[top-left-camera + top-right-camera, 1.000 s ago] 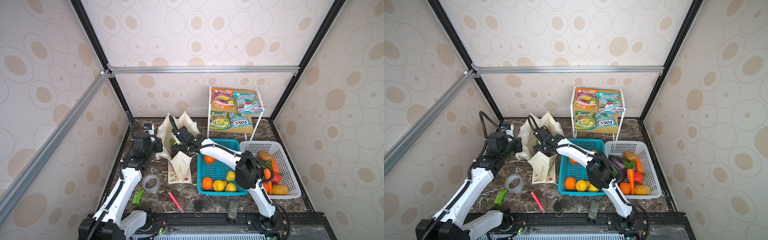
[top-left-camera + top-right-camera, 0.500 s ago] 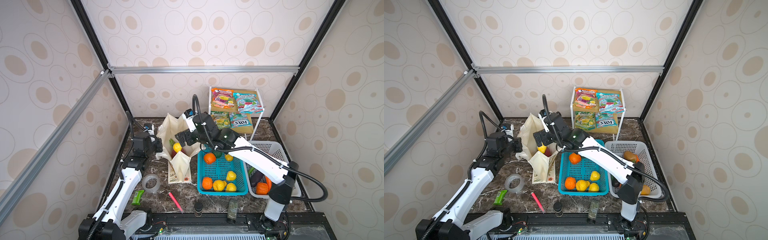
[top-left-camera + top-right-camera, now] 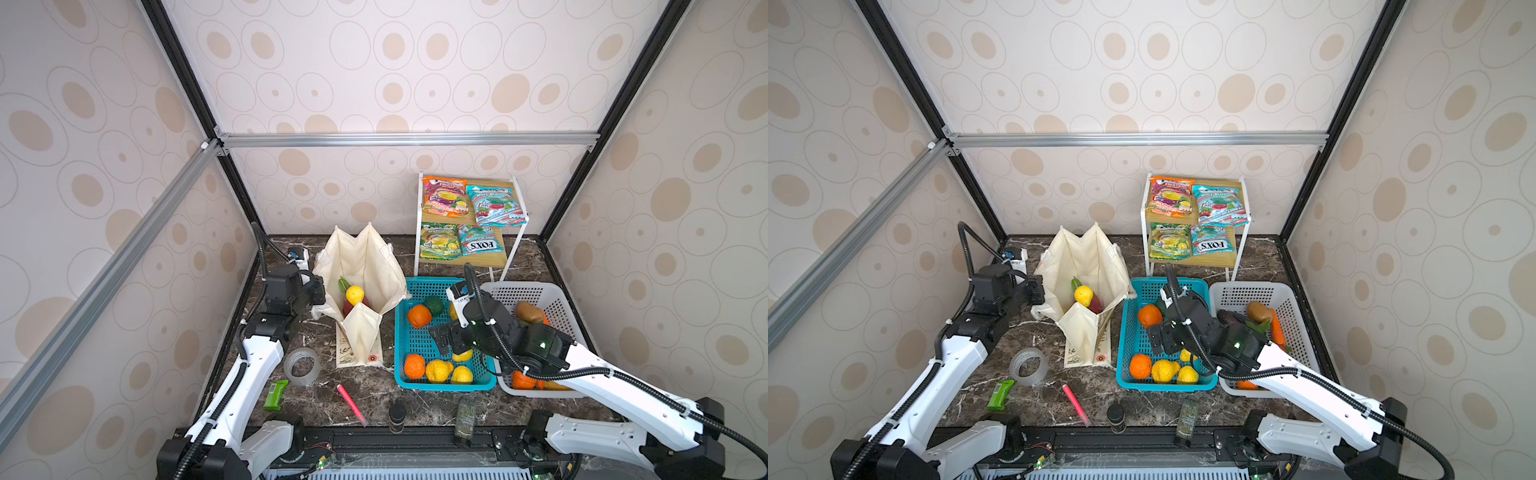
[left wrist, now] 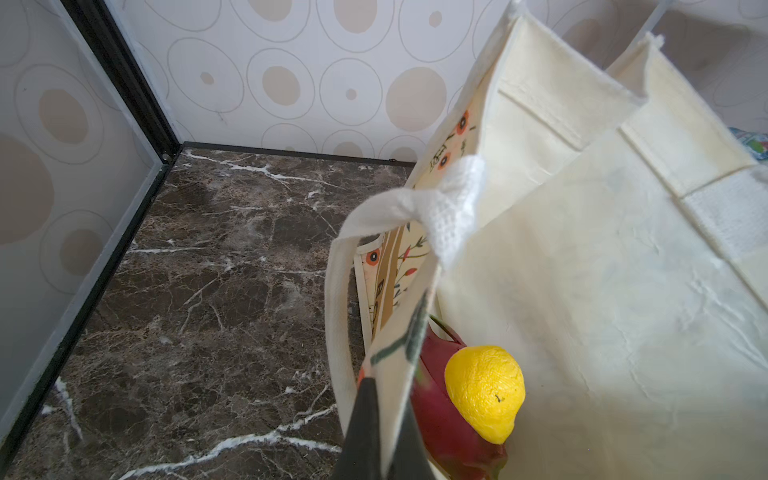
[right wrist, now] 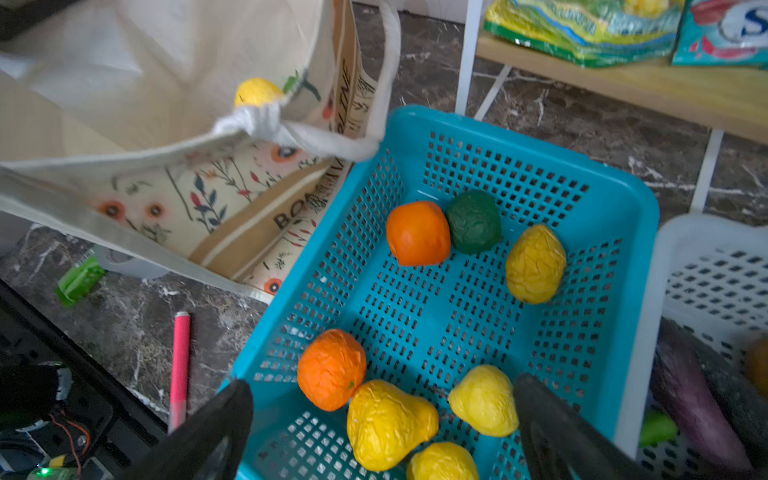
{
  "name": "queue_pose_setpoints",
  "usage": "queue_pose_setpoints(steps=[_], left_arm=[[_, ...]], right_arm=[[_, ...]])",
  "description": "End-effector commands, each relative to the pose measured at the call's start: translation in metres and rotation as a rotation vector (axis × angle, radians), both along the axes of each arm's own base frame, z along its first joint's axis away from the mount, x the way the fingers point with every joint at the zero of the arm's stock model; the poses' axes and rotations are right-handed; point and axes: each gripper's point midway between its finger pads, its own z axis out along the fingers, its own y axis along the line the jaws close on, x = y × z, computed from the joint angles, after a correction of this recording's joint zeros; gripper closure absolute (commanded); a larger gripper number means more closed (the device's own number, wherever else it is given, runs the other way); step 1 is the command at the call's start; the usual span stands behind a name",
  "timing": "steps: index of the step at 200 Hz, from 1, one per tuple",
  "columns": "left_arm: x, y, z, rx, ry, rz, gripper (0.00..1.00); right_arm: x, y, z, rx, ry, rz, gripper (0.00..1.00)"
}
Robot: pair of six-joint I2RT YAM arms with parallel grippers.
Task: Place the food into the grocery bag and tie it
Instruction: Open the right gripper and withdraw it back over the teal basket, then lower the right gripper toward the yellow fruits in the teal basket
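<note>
Loading partly done. The tall cream canvas grocery bag [image 3: 365, 266], left of centre in both top views, holds a yellow toy citrus [image 3: 354, 294] and pink dragon fruit [image 4: 449, 428]. Left gripper [image 4: 384, 440] clamps its rim; right gripper [image 5: 382, 390] hangs wide open over the fruit-filled turquoise plastic basket [image 3: 440, 386]. Glossy candy packets [image 3: 442, 241] not yet loaded; handles [image 4: 336, 291] untied.

The left arm [image 3: 257, 357] reaches up from the front and bends at the elbow. The left gripper [image 4: 384, 399] is pinched tight on the rim of the bag [image 4: 582, 291]. The right arm [image 3: 615, 390] stretches in low from the front. The right gripper [image 5: 382, 395] points down with its jaws spread wide, holding nothing.
</note>
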Motion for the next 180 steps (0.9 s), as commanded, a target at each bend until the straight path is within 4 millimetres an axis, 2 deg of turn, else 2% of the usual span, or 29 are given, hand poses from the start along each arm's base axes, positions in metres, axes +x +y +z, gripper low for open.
queue_pose_setpoints(steps=[1, 43, 88, 149, 180], left_arm=[[0.004, 0.001, 0.023, -0.015, -0.075, 0.001, 1.0], [0.004, 0.001, 0.021, -0.012, -0.069, 0.003, 1.0], [0.004, 0.0, 0.02, -0.012, -0.066, 0.001, 1.0], [0.005, 0.0, 0.018, -0.011, -0.059, 0.001, 1.0], [0.005, 0.001, 0.019, -0.01, -0.061, 0.003, 1.0]], right_arm=[[-0.012, -0.007, -0.031, -0.041, 0.101, -0.014, 0.01], [-0.026, -0.007, -0.075, -0.121, 0.266, -0.005, 0.14], [-0.046, -0.001, -0.127, -0.181, 0.428, 0.067, 0.15], [-0.041, -0.004, -0.166, -0.194, 0.536, 0.083, 0.16], [-0.033, 0.0, -0.175, -0.199, 0.54, 0.088, 0.23]])
